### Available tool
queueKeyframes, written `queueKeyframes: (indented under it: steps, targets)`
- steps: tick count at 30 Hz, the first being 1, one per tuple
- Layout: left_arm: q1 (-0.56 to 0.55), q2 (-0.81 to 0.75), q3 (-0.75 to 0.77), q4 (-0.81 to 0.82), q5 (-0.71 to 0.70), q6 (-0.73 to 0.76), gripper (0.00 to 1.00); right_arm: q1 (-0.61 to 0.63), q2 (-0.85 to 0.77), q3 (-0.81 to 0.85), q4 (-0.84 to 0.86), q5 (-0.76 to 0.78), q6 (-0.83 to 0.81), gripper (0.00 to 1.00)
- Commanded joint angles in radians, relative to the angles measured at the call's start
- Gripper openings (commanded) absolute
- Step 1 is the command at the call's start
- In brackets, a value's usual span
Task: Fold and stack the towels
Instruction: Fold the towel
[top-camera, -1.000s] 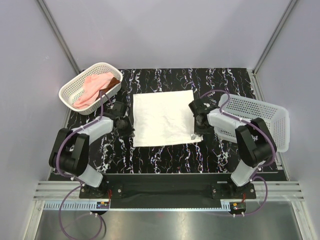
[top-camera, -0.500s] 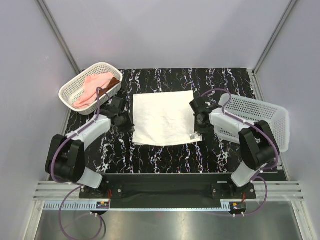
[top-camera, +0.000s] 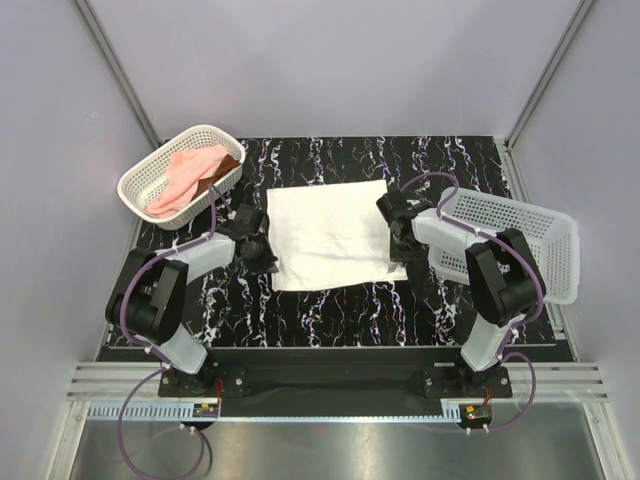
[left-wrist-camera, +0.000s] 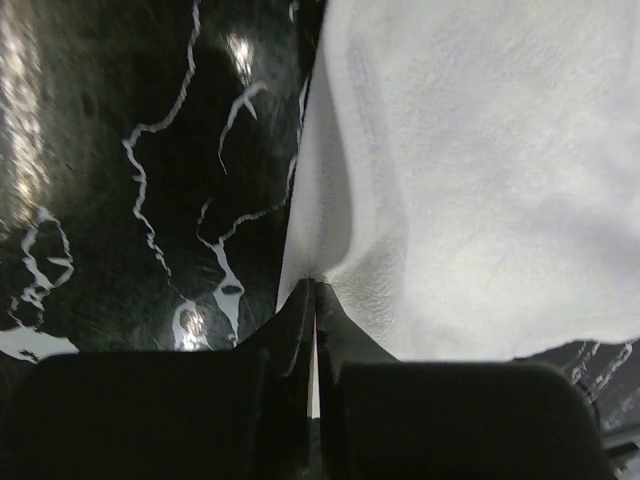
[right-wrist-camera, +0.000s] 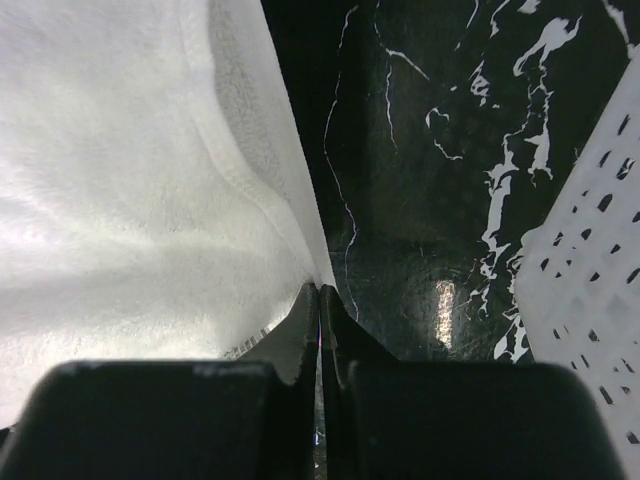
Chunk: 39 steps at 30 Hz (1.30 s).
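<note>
A white towel (top-camera: 332, 235) lies spread on the black marbled table. My left gripper (top-camera: 268, 262) is shut on the towel's near left corner; in the left wrist view the cloth (left-wrist-camera: 460, 180) rises in a fold from the closed tips (left-wrist-camera: 314, 290). My right gripper (top-camera: 397, 262) is shut on the near right corner; in the right wrist view the towel (right-wrist-camera: 120, 190) is pinched at the tips (right-wrist-camera: 319, 290). The near edge of the towel lies about flat on the table. A pink towel (top-camera: 185, 173) lies in the left basket.
A white oval basket (top-camera: 150, 190) stands at the back left and also holds something dark brown. A white rectangular basket (top-camera: 520, 240) stands at the right, close to my right arm; its wall shows in the right wrist view (right-wrist-camera: 590, 270).
My left gripper has moved slightly to the right, and my right gripper has hardly moved. The near edge is still about flat on the table in about the same place, and the towel looks about as long as before.
</note>
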Motion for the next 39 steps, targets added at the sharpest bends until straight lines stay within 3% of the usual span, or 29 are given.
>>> queueKeyframes:
  steps: [1, 7, 12, 17, 24, 26, 31, 36, 39]
  targets:
    - [-0.005, 0.024, -0.001, 0.014, -0.08, 0.017, 0.0, -0.007, 0.019, -0.01, 0.029, 0.015, 0.009, 0.0]
    - [-0.004, 0.053, 0.027, -0.038, -0.153, 0.046, 0.0, -0.01, 0.082, -0.001, 0.03, -0.002, 0.008, 0.01]
    - [-0.005, 0.041, 0.044, -0.088, -0.211, 0.069, 0.0, -0.008, 0.095, -0.025, 0.047, -0.008, 0.017, 0.14]
    - [-0.004, 0.042, 0.097, -0.171, -0.321, 0.095, 0.0, -0.001, 0.051, -0.074, 0.082, -0.135, 0.054, 0.13]
    - [0.022, 0.018, 0.107, -0.199, -0.343, 0.114, 0.0, 0.052, -0.024, -0.174, 0.125, -0.189, 0.137, 0.14]
    - [0.045, 0.013, 0.116, -0.205, -0.334, 0.126, 0.04, 0.052, -0.027, -0.177, 0.13, -0.191, 0.141, 0.14]
    - [0.062, -0.034, 0.148, -0.228, -0.294, 0.15, 0.33, 0.052, -0.029, -0.179, 0.134, -0.191, 0.141, 0.17]
    - [0.026, -0.109, 0.133, -0.246, -0.271, 0.166, 0.36, 0.052, -0.04, -0.146, 0.096, -0.165, 0.137, 0.28]
    - [0.012, -0.105, 0.093, -0.216, -0.185, 0.152, 0.36, 0.052, -0.063, -0.1, 0.049, -0.157, 0.126, 0.32]
